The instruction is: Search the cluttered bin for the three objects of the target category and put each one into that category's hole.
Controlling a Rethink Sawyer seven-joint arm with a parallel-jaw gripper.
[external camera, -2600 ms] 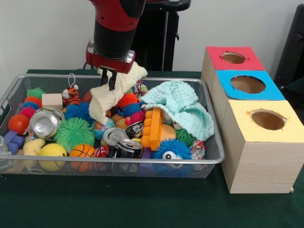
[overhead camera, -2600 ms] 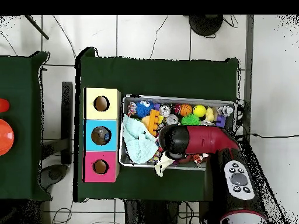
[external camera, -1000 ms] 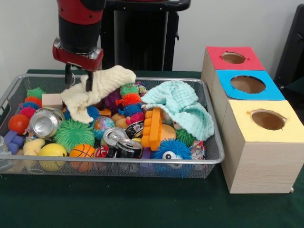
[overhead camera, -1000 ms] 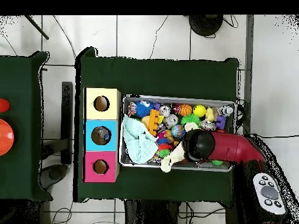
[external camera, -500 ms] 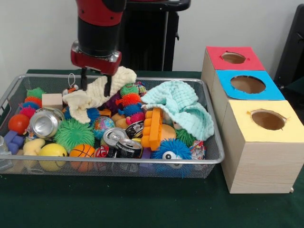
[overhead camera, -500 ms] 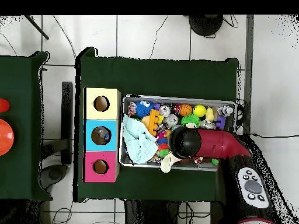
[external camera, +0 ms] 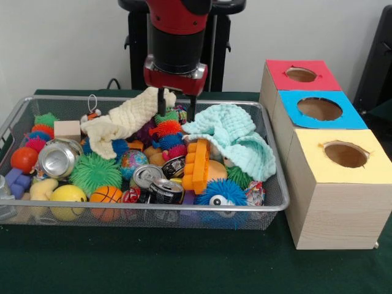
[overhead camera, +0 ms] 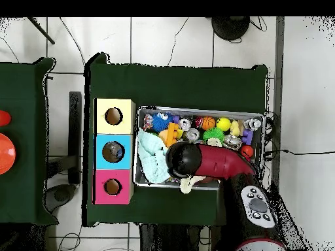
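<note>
- Scene: a red-and-black robot arm w/ gripper (external camera: 177,105) hung over the far-middle of the bin (external camera: 184,208), a silver wire-mesh basket packed w/ toys, cans & cloths.
- Change: half a sec earlier the gripper was further to the picture's left, already open over the cream cloth (external camera: 122,124). It had since shifted right, approx. between that cloth and the mint cloth (external camera: 229,136).
- Gripper state: two dark fingers spread apart, nothing between them; tips just above the clutter.
- Cream cloth: lay draped over the toys at the bin's back-left. Long axis ran diagonally, from a low end beside the crushed silver can (external camera: 58,157) up to a high end just beside the gripper.
- Meaning, prob.: cloth was moved aside to uncover items below, so still searching. Spiky balls (external camera: 166,130) showed under the gripper.
- Boxes: three wooden boxes w/ red (external camera: 303,75), blue (external camera: 320,109) & yellow (external camera: 344,154) tops stood touching the bin's right side, each w/ a round hole.
- Overhead: the arm hid the gripper, so its state couldn't be told from there.
</note>
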